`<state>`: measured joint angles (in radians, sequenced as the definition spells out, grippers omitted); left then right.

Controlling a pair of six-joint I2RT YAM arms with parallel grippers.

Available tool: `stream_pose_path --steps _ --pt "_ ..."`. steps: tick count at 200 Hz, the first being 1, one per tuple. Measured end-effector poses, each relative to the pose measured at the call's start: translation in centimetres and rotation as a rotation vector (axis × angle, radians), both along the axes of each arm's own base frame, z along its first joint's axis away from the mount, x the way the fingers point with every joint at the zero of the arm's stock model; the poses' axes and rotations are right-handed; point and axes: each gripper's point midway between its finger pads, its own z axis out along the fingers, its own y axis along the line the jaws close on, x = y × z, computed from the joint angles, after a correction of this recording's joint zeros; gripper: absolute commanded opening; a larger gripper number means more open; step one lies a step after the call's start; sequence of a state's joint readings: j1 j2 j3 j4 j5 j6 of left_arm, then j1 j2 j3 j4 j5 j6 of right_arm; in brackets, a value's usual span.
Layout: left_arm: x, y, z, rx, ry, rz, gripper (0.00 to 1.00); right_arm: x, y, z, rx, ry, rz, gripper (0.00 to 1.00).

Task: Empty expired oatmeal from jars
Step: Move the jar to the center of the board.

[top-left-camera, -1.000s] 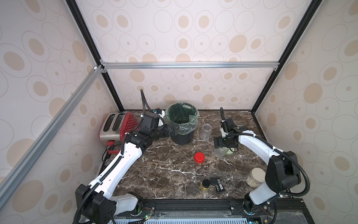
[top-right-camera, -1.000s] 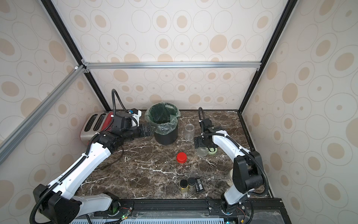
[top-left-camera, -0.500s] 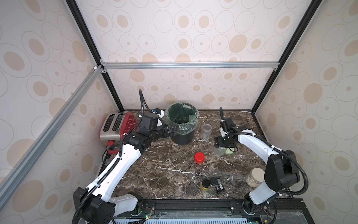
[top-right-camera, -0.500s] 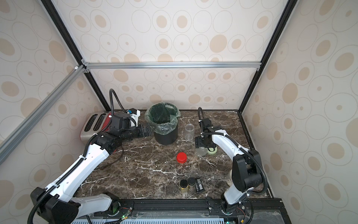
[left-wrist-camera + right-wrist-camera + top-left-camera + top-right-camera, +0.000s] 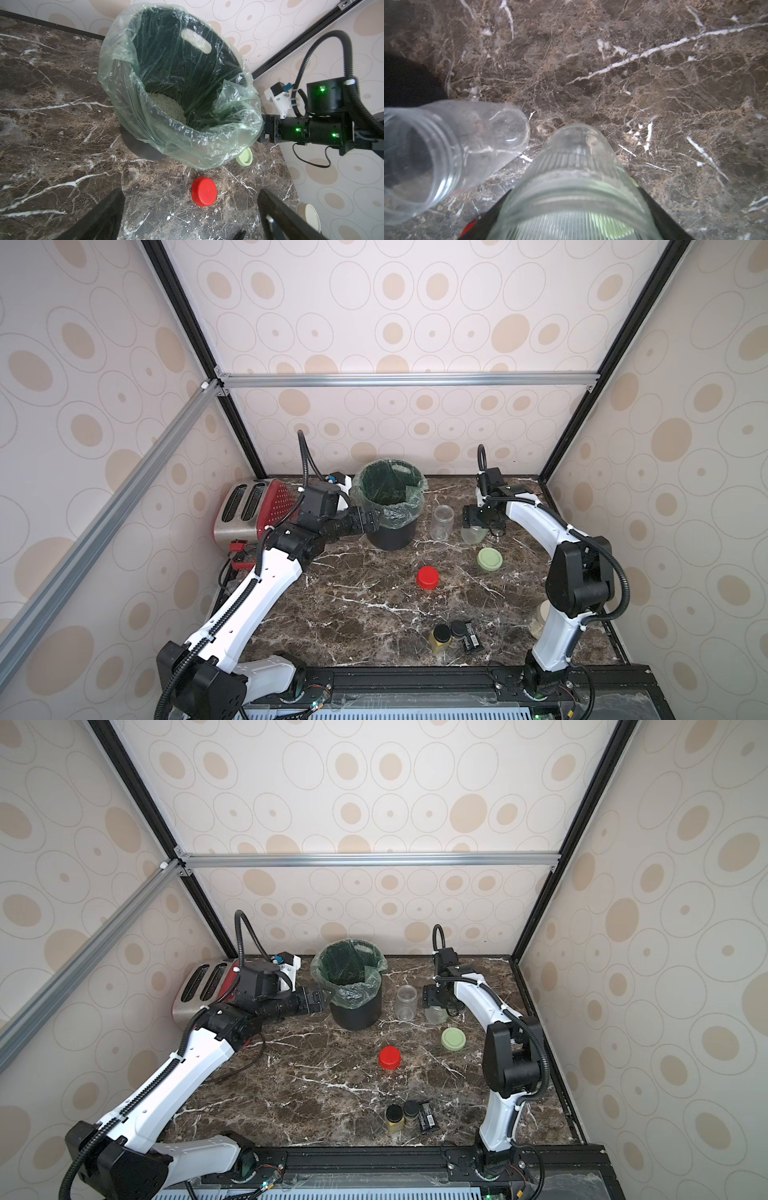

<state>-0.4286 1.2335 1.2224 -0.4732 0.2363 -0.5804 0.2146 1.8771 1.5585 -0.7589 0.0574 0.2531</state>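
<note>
My right gripper (image 5: 473, 519) is shut on a clear lidless jar (image 5: 473, 533), which stands upright at the back right; in the right wrist view this jar (image 5: 575, 176) fills the gap between both fingers and looks empty. A second empty jar (image 5: 441, 522) stands just beside it, towards the bin (image 5: 390, 506). Oatmeal (image 5: 166, 106) lies in the bottom of the bin's green liner. My left gripper (image 5: 374, 519) hangs open at the bin's left side with nothing in it. A jar with a beige lid (image 5: 540, 616) is half hidden behind my right arm.
A pale green lid (image 5: 489, 559) and a red lid (image 5: 428, 577) lie loose on the marble table. Two small black-capped bottles (image 5: 441, 637) and a black packet (image 5: 473, 641) sit near the front edge. A red toaster (image 5: 249, 506) stands at the back left.
My right gripper has closed on the clear jar. The left arm has shifted very slightly beside the bin.
</note>
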Motion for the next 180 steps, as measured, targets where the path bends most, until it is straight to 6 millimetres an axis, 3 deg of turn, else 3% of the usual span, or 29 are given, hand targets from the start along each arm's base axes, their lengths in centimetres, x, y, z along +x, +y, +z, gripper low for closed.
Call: stream_pose_path --steps 19,57,82,111,128,146,164,180 --pt "0.0 0.0 0.0 0.003 -0.002 -0.001 0.99 0.1 -0.1 -0.9 -0.003 0.018 -0.002 0.85" --pt "0.0 0.2 0.1 0.012 -0.010 0.003 0.99 0.2 0.0 -0.9 0.000 0.017 0.001 0.92" --pt "-0.1 0.3 0.3 0.015 -0.018 0.001 0.99 0.5 0.0 -0.4 -0.004 0.005 0.004 1.00" --pt "-0.1 0.3 0.3 0.023 -0.024 -0.003 0.99 -0.2 -0.5 1.2 -0.024 -0.002 0.004 0.99" --pt "-0.2 0.3 0.3 0.028 -0.025 -0.006 0.99 -1.6 -1.2 3.6 -0.038 -0.018 -0.012 0.99" --pt "-0.2 0.2 0.3 0.029 -0.026 -0.016 0.99 -4.2 -2.7 7.6 -0.068 -0.063 -0.075 0.99" --pt "-0.4 -0.2 0.3 0.029 -0.028 -0.034 0.99 -8.3 -4.9 11.7 -0.106 -0.111 -0.162 0.99" --pt "-0.8 -0.7 0.3 0.028 -0.030 -0.055 0.99 -12.7 -7.2 13.5 -0.138 -0.119 -0.238 0.99"
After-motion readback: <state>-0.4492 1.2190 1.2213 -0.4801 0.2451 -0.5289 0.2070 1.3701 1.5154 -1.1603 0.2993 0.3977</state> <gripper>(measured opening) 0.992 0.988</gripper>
